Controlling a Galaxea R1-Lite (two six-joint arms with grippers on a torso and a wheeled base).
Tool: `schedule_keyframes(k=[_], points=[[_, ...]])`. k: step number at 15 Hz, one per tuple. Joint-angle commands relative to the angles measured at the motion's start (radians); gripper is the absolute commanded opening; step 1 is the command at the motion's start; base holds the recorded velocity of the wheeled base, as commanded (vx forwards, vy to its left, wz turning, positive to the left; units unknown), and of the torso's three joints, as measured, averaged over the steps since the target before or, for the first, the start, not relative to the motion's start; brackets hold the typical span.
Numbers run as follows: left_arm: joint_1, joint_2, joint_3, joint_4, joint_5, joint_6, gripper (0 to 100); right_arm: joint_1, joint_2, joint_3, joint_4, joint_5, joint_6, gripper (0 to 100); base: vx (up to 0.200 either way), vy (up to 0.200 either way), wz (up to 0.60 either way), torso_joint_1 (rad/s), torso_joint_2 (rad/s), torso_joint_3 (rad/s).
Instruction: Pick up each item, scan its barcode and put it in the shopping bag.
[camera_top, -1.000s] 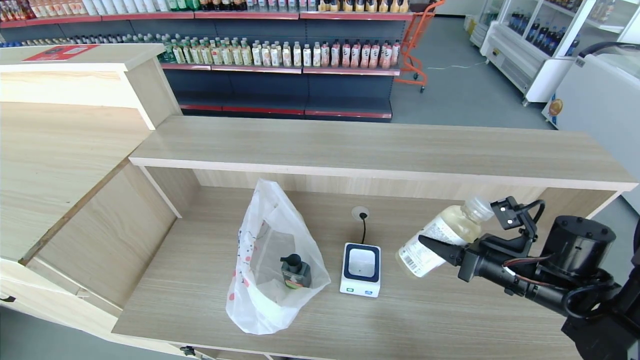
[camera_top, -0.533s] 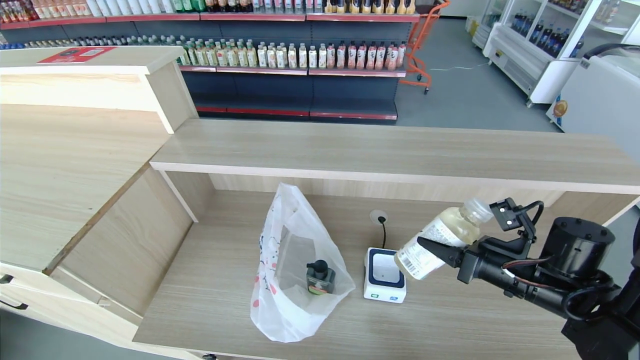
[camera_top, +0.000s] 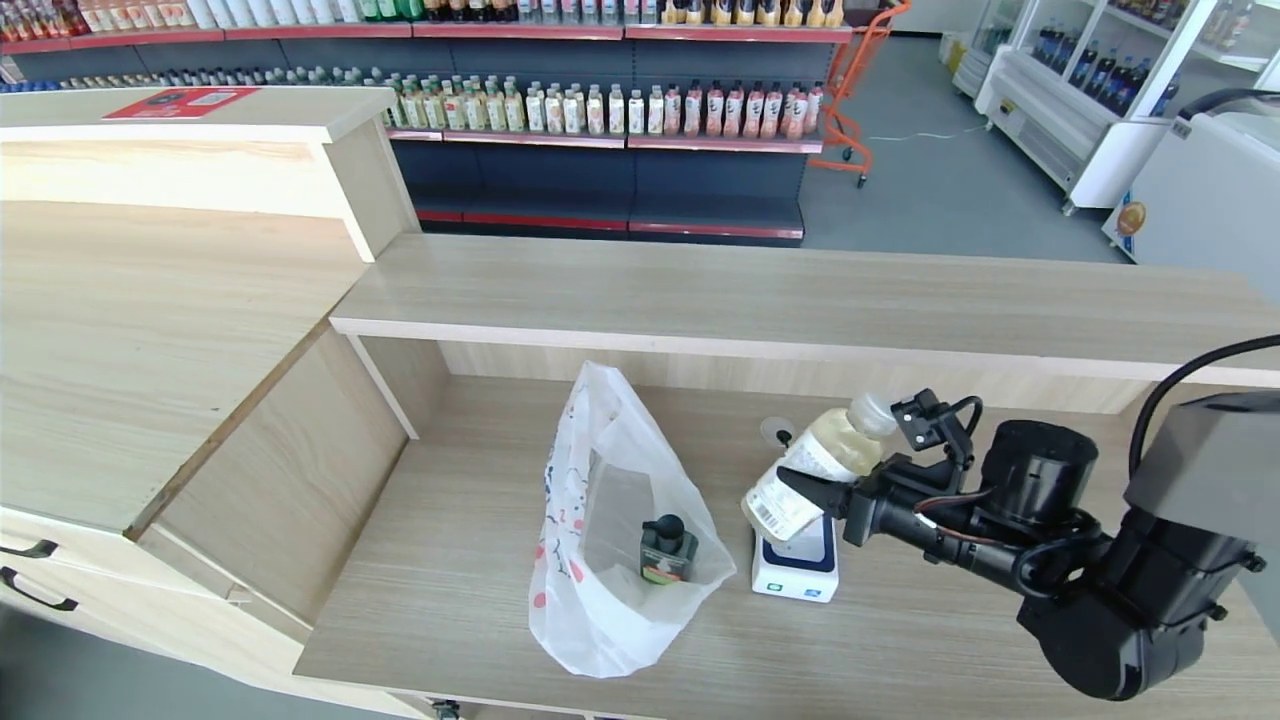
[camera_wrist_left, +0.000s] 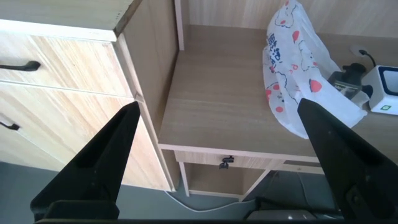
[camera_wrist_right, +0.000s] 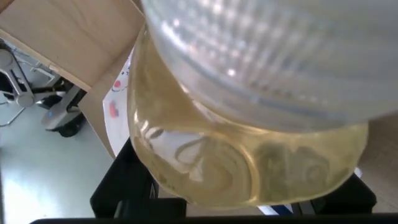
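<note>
Clearly the right gripper (camera_top: 812, 487) had the work: its jaws were clamped on the drink bottle (camera_top: 830, 450) around the lower body, holding it in the air just above the scanner (camera_top: 797, 565). The bottle lay tilted, cap up and back toward the raised ledge (camera_top: 800, 310), base down and pointing toward the shopping bag (camera_top: 600, 560). A barcode patch sat on the label near the base, and to my eye it faced outward rather than squarely down at the scanner window, so a small roll of the wrist seemed called for.

The bag stood just beside the scanner, on the robot's left of it, mouth gaping upward, with a dark pump bottle (camera_top: 667, 550) already upright inside. The path across looked short and unobstructed, though the bag's limp rim could catch the bottle's base.

The left gripper (camera_wrist_left: 211, 162) hung with jaws spread wide and holding nothing, off the counter (camera_top: 480, 580) by its near left corner, well apart from the bottle.
</note>
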Motion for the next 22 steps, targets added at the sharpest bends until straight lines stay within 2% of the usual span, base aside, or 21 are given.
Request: schedule_keyframes(k=[1, 5, 9, 12, 22], points=[[0.001, 0.0, 0.0, 0.0, 0.0, 0.0, 100, 0.015, 0.113, -0.112, 0.009, -0.032, -0.017, 0, 0.0, 0.0, 0.0, 0.0, 0.0, 0.0], [0.001, 0.0, 0.0, 0.0, 0.0, 0.0, 100, 0.067, 0.26, -0.352, 0.017, -0.035, -0.043, 0, 0.0, 0.0, 0.0, 0.0, 0.0, 0.0], [0.001, 0.0, 0.0, 0.0, 0.0, 0.0, 100, 0.133, 0.36, -0.571, 0.129, -0.035, -0.046, 0, 0.0, 0.0, 0.0, 0.0, 0.0, 0.0], [0.001, 0.0, 0.0, 0.0, 0.0, 0.0, 100, 0.151, 0.406, -0.636, 0.184, -0.035, -0.047, 0, 0.0, 0.0, 0.0, 0.0, 0.0, 0.0], [0.001, 0.0, 0.0, 0.0, 0.0, 0.0, 100, 0.171, 0.578, -0.859, 0.247, -0.035, -0.13, 0, 0.0, 0.0, 0.0, 0.0, 0.0, 0.0]])
